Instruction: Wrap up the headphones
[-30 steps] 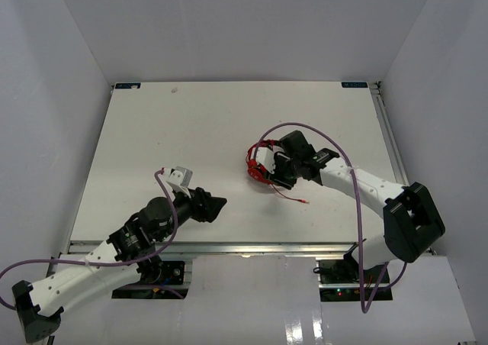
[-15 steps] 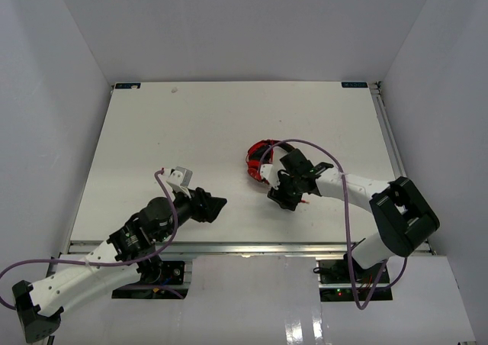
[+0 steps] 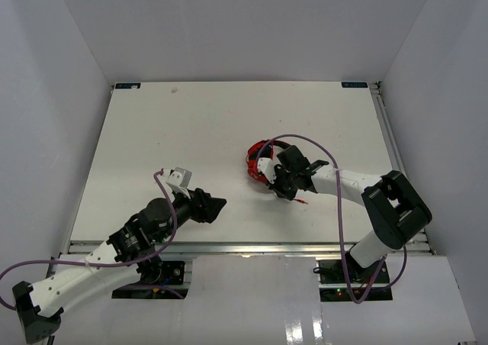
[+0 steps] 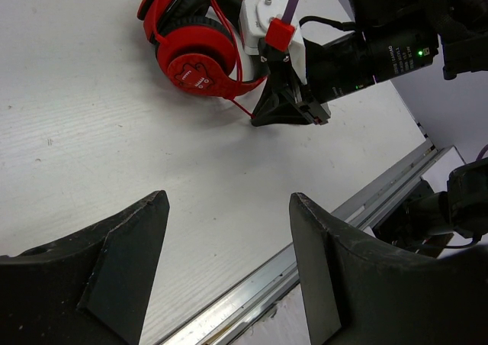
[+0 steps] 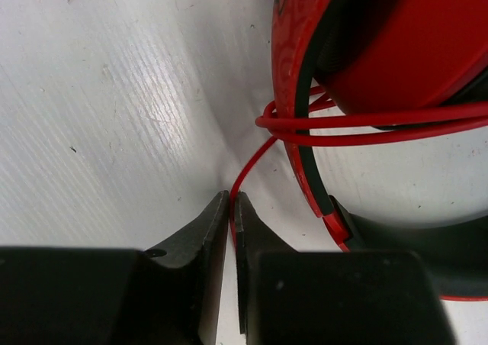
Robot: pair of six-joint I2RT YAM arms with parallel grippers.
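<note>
One pair of red headphones (image 3: 259, 166) lies on the white bench (image 3: 191, 131), right of its middle and about halfway between the far and near edges. Its two round earcups are folded together under a black-and-red headband. One thin red cord (image 5: 248, 169) is looped in several turns around the cups. The outer earcup carries a small white mark and a few letters, too small to read. Two arms are in view, each trailed by one purple cable. The right gripper (image 3: 276, 188) sits just beside the near side of the headphones, tips down at the bench, its jaws pinched together on a strand of the cord. The left gripper (image 3: 217, 205) hangs well apart near the bench's near edge, jaws spread wide and holding nothing.
</note>
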